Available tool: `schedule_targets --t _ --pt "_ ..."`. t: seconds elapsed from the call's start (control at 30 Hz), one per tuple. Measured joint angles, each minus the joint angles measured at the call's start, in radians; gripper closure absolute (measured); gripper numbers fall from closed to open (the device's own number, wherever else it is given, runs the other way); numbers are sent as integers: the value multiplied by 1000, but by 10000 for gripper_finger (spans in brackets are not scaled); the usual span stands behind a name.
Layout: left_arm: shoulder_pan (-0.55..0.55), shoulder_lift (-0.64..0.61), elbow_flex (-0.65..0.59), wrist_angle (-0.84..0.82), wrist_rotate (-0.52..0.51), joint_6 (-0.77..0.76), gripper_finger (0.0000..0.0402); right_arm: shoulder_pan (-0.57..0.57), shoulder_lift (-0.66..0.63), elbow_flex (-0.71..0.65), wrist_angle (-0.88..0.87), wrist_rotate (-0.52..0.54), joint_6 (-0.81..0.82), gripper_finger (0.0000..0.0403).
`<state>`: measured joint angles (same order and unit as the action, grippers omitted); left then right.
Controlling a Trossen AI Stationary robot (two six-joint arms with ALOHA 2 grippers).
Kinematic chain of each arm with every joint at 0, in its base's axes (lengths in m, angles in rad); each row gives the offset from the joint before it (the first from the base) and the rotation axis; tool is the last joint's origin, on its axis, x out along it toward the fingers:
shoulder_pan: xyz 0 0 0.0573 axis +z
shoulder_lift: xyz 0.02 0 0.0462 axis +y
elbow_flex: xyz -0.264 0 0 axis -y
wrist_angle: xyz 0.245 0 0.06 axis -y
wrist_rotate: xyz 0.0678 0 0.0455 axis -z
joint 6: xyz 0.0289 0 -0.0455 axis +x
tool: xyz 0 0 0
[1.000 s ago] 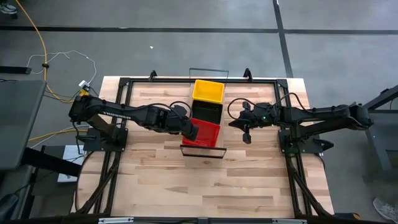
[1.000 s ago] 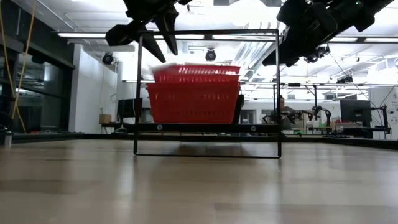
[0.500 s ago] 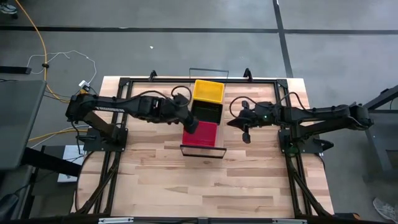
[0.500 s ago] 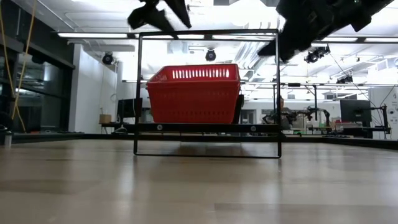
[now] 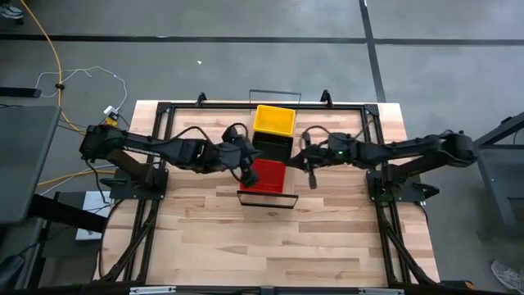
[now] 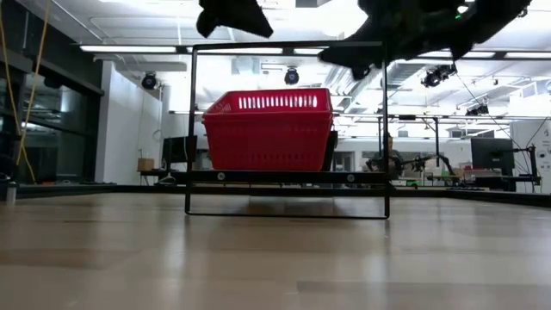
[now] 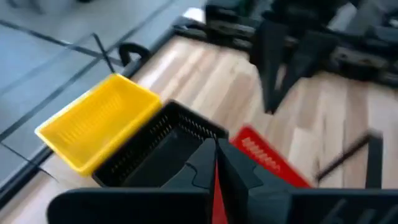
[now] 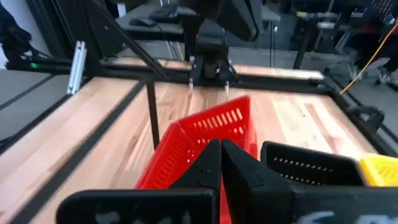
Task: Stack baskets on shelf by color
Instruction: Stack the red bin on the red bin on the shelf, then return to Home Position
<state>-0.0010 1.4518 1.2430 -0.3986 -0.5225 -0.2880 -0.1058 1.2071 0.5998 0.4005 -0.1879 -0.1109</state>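
1. The red basket (image 5: pixel 266 174) sat on the shelf (image 6: pixel 284 176) at the end toward 6 o'clock in the high view, with the black basket (image 5: pixel 271 147) touching it at 12 o'clock and the yellow basket (image 5: pixel 274 120) beyond that. All three lay in one row near the middle of the surface (image 5: pixel 213 229).

2. The left gripper (image 5: pixel 243 170) hung just at 9 o'clock of the red basket, and its jaws looked pressed together with nothing between them. The right gripper (image 5: pixel 311 172) hung at 3 o'clock of the same basket, its jaws likewise closed on nothing.

3. Judged risk: both grippers flanked the red basket closely, so a sideways move from either could have knocked it off the narrow shelf or skewed the row.

4. Judged risk: the two grippers were near each other across the basket. If both had reached in together, they could have collided above it.

5. Judged risk: the wire frame (image 6: pixel 288 129) stood around the end of the shelf, and a low arm could have snagged it and dragged the whole shelf.

6. The surface was pale striped wood, ringed by a black rail frame (image 5: pixel 160 147).

7. Beyond it lay grey floor (image 5: pixel 205 49) with a yellow cable (image 5: pixel 51 49). The low view showed a bright workshop with ceiling lights (image 6: pixel 129 49) and distant benches (image 6: pixel 482 176).
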Motion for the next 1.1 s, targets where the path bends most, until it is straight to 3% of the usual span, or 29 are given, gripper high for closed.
schedule_targets --t 0.1,0.37,0.77,1.1 --pt "-1 -39 -88 184 53 65 398 -7 81 37 14 0 0 403" --pt "-8 -192 -281 574 64 176 401 -12 258 179 8 13 -21 403" --pt "-8 -259 -334 579 69 177 401 -33 380 267 -30 63 -29 403" --pt "-14 -255 -333 582 77 184 401 -53 372 264 -108 69 -33 403"
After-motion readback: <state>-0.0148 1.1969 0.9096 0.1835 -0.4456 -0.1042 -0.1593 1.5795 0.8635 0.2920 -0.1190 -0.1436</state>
